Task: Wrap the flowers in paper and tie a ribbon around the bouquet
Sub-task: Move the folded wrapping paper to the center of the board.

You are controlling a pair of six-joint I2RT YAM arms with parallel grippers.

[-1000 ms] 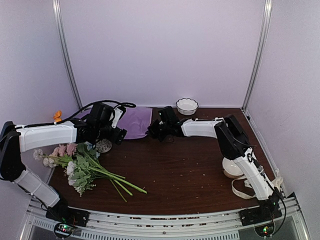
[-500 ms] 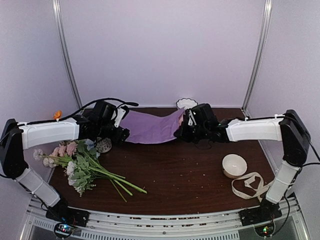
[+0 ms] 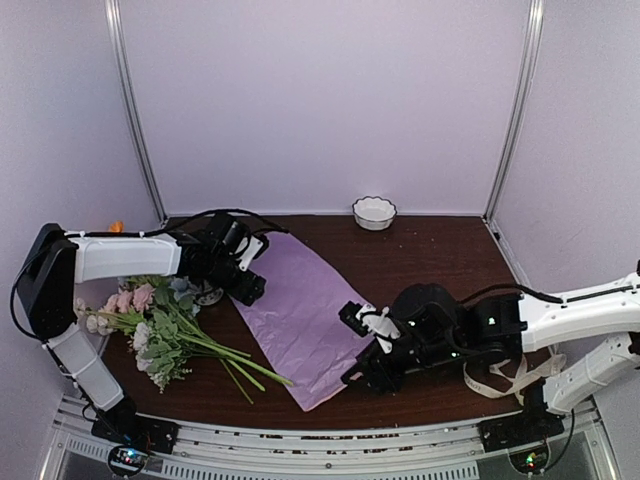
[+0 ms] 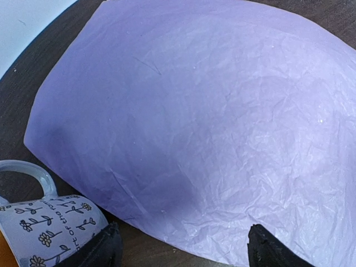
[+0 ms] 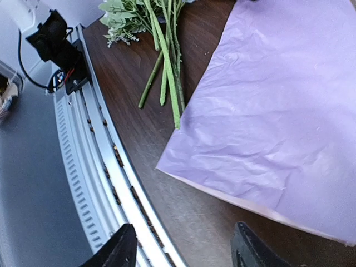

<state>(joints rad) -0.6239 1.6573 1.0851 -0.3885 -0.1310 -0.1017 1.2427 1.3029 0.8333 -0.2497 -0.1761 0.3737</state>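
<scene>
**A:** Paper (image 3: 305, 320) spread lilac side up over the table (image 3: 430, 270), from eleven o'clock down to six. Why flat?

**B:** Probably so the flowers (image 3: 160, 335), at eight o'clock with stems reaching its edge, can be laid on it.

**A:** And the pincers?

**B:** Left pincer (image 4: 186, 247) hovers over the eleven o'clock corner, jaws apart. Right pincer (image 5: 186, 247) is over the six o'clock corner, spread and empty. Ribbon (image 3: 500, 375) lies at four.

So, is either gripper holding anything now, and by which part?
Nothing is held. The left gripper and the right gripper both stand open by edges of the paper.
</scene>
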